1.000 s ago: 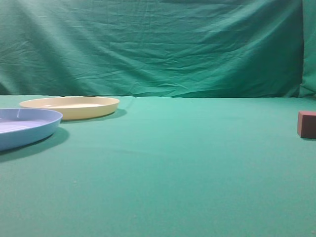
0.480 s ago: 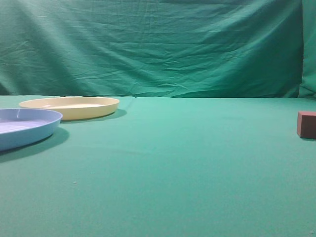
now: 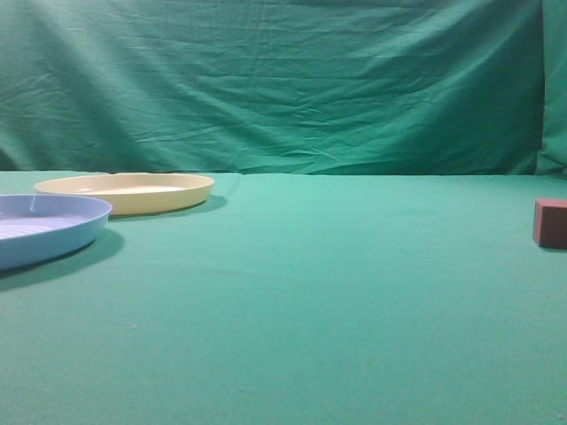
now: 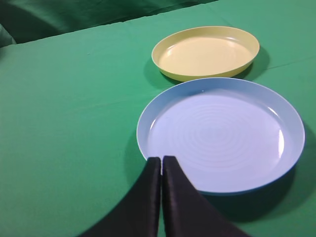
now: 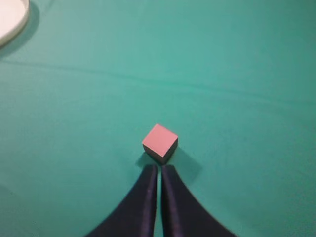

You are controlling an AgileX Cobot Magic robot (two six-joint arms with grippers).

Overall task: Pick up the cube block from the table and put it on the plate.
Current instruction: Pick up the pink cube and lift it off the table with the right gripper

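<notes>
Nothing moved, cube block (image 3: 550, 222) untouched, right edge

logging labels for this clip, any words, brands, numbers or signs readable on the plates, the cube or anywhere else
None: no view shows any readable text.
cube block: plain faces, no print.
plate: bare pale yellow, no mark.
light blue plate: only moulded rings, no lettering.
table and backdrop: plain green cloth, no sign.
left gripper and right gripper: plain dark fingers, no brand visible.

Exterior view skims low along the desk (image 3: 292, 301); both wrist views look down, left sharing the plate (image 4: 207, 53).
</notes>
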